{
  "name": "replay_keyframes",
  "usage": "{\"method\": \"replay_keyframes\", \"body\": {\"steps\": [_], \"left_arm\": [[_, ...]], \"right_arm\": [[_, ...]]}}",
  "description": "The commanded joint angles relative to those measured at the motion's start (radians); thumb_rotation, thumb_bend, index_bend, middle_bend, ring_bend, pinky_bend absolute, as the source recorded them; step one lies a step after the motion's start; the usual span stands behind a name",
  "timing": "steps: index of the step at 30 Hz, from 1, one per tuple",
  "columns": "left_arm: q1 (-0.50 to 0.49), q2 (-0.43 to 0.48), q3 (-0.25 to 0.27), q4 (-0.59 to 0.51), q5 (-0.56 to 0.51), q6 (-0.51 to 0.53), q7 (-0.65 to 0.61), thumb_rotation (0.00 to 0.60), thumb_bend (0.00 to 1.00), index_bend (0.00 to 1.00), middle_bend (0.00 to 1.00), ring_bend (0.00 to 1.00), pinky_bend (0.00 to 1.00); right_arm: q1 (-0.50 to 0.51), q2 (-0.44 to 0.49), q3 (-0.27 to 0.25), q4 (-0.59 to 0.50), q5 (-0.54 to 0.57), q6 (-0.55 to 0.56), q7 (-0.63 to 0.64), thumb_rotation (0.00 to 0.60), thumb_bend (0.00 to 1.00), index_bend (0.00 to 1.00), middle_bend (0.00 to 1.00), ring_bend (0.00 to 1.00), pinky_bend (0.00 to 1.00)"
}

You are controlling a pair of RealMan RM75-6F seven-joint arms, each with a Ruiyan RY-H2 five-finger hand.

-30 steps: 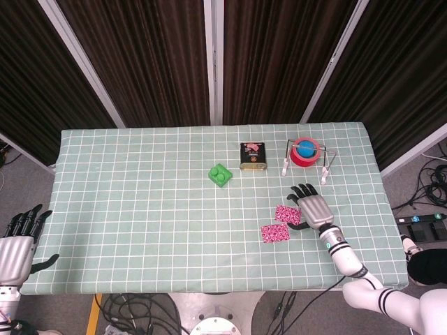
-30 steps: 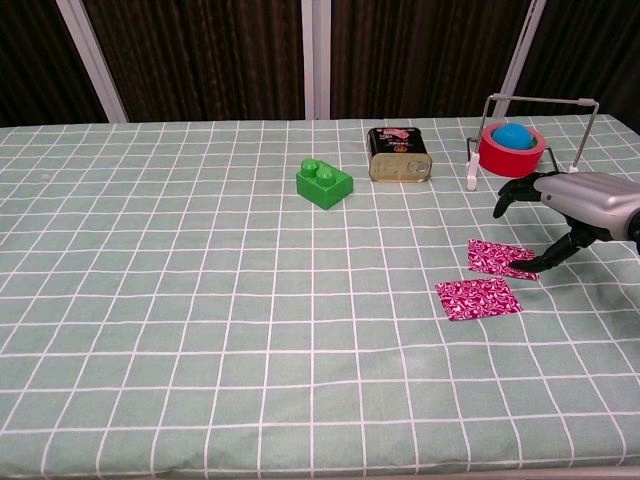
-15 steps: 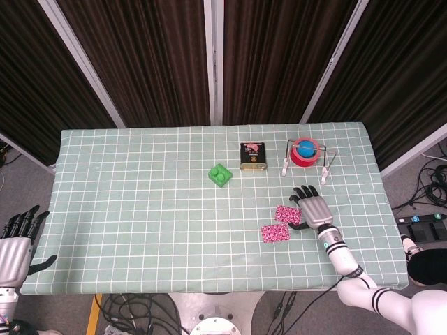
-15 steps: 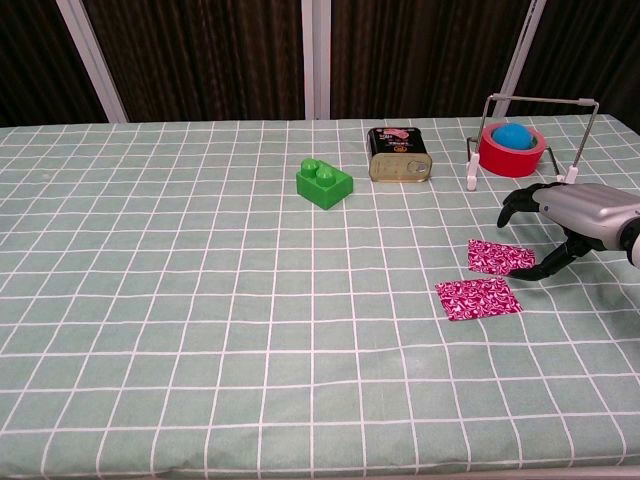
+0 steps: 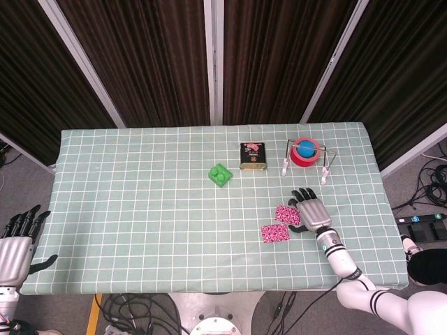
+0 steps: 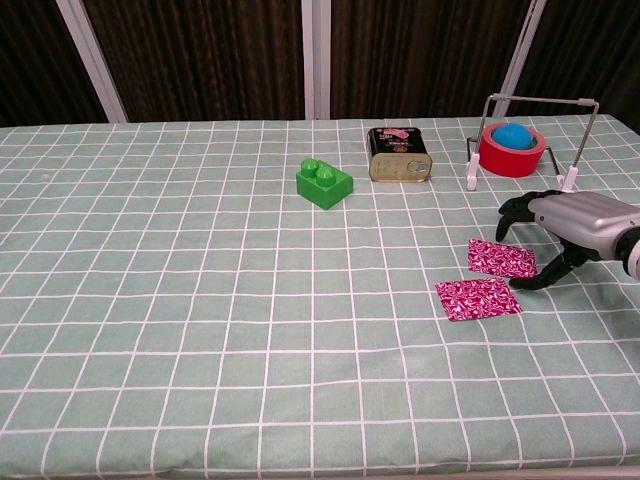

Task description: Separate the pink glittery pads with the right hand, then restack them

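Two pink glittery pads lie apart on the green checked cloth. The nearer pad (image 5: pixel 275 232) (image 6: pixel 477 298) sits in front and to the left of the farther pad (image 5: pixel 286 214) (image 6: pixel 500 258). My right hand (image 5: pixel 311 210) (image 6: pixel 562 224) hovers just right of the farther pad, fingers spread and curved over its right edge, thumb tip near the pad's corner, nothing held. My left hand (image 5: pixel 15 241) hangs off the table's left edge, fingers apart and empty; the chest view does not show it.
A green toy brick (image 5: pixel 221 174) (image 6: pixel 323 183) and a dark tin (image 5: pixel 253 155) (image 6: pixel 399 155) stand mid-table. A red tape roll with a blue ball (image 5: pixel 305 151) (image 6: pixel 511 145) sits under a wire frame behind my right hand. The table's right edge (image 5: pixel 391 230) is close.
My right hand has barely moved and is still beside the farther pad. Both pads stay where they were. The left hand has not moved.
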Motion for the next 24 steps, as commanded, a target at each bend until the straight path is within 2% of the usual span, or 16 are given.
{"method": "replay_keyframes", "body": {"steps": [1, 6, 15, 24], "left_arm": [[0.001, 0.000, 0.000, -0.001, -0.002, 0.000, 0.000, 0.600, 0.03, 0.18, 0.15, 0.12, 0.13], [0.001, 0.000, 0.000, 0.000, -0.003, -0.001, 0.000, 0.600, 0.03, 0.18, 0.15, 0.12, 0.13], [0.002, -0.001, 0.001, 0.002, -0.003, -0.001, -0.003, 0.600, 0.03, 0.18, 0.15, 0.12, 0.13], [0.002, 0.004, 0.001, -0.006, 0.002, 0.001, 0.002, 0.600, 0.03, 0.18, 0.15, 0.12, 0.13]], "right_arm": [[0.002, -0.002, 0.002, 0.005, -0.002, -0.001, 0.000, 0.484, 0.12, 0.34, 0.10, 0.00, 0.00], [0.002, -0.003, 0.005, 0.006, -0.003, -0.002, 0.001, 0.495, 0.12, 0.37, 0.11, 0.00, 0.00], [0.004, 0.003, 0.012, 0.005, -0.007, -0.005, 0.016, 0.495, 0.13, 0.37, 0.10, 0.00, 0.00], [0.023, 0.095, 0.016, -0.083, -0.074, 0.018, 0.078, 0.500, 0.13, 0.37, 0.10, 0.00, 0.00]]}}
